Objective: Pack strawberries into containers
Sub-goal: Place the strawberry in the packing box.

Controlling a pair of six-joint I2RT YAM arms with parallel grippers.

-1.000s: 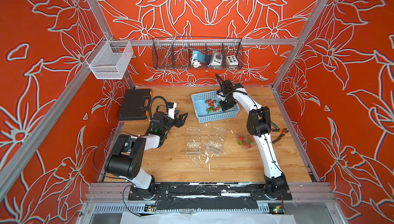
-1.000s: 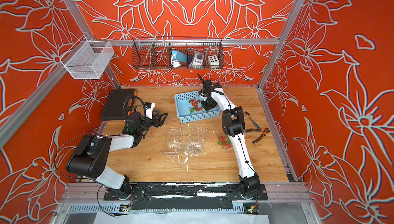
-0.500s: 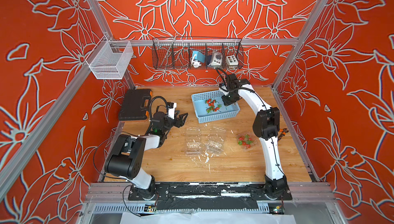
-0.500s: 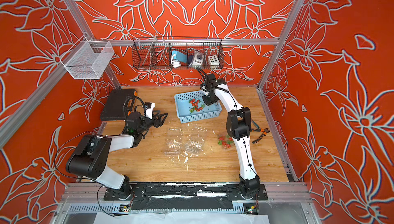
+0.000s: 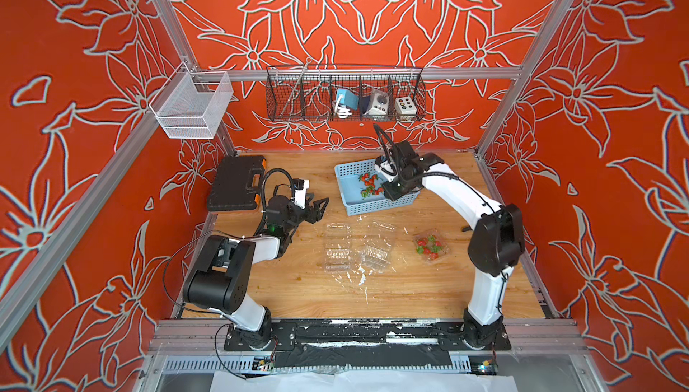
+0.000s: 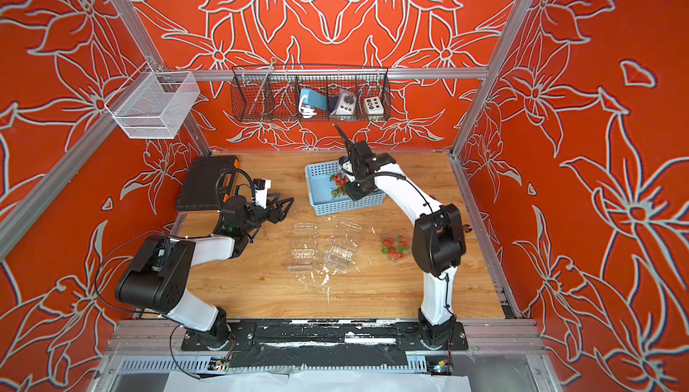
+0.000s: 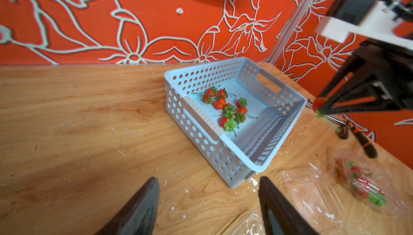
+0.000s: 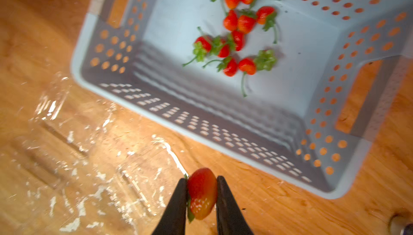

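**Right hand pinches one strawberry by the blue basket**

Closest to the arm bases, an open clear punnet [image 5: 337, 250] and a second open punnet [image 5: 376, 248] lie just beside each other on the wooden surface [image 5: 298, 289], both empty. A third punnet [image 5: 428, 247] sits apart from them on the right arm's side and holds several berries; whether its lid is down cannot be told.

Further in, the left hand [image 7: 207, 179] hovers over bare wood with its fingers spread and nothing between them.

Beyond it stands the light-blue perforated basket [image 7: 223, 155], with about ten strawberries [image 7: 225, 108] clustered on its floor. The right hand [image 8: 202, 181] is pressed onto a single strawberry [image 8: 202, 195], whose red body is caught between the two fingers. It is held in the air by the basket's near long wall.

Orange-handled pliers [image 7: 359, 137] lie on the surface past the third punnet. A black tool case [image 5: 235, 185] rests in the far corner on the left arm's side.

On the back wall hangs a black wire rack [image 5: 345, 110], and on the left side's rail a white mesh basket [image 5: 192, 110].
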